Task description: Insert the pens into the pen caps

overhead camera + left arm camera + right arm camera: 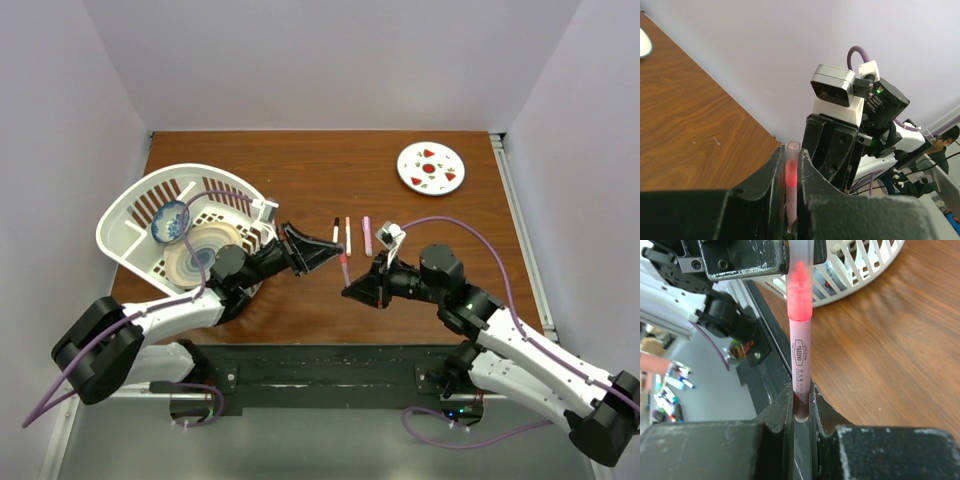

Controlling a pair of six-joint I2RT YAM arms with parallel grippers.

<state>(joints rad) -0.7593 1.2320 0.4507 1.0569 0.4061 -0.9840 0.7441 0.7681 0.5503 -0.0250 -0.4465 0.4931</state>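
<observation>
Basket (122,228) holds bowl (170,221), plate (196,256); right tool (801,401) grips pen (800,352), left tool (791,167) its cap (791,175).

1. table (330,170): brown wood grain, smooth, slight sheen.
2. pen (800,360): pink plastic barrel, matt, printed lettering.
3. cap (799,295): translucent plastic, smooth.
4. right gripper fingers (777,412): black plastic, matt, scuffed edges.
5. basket (120,215): white plastic, smooth.
6. plate (405,160): white, glossy, red prints.

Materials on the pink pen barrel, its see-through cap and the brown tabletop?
By look: pink pen barrel, matte opaque plastic, going by the even colour and printed lettering; see-through cap, translucent plastic, since the red tip shows through it; brown tabletop, wood or wood-look laminate, grain visible, slight sheen.
</observation>
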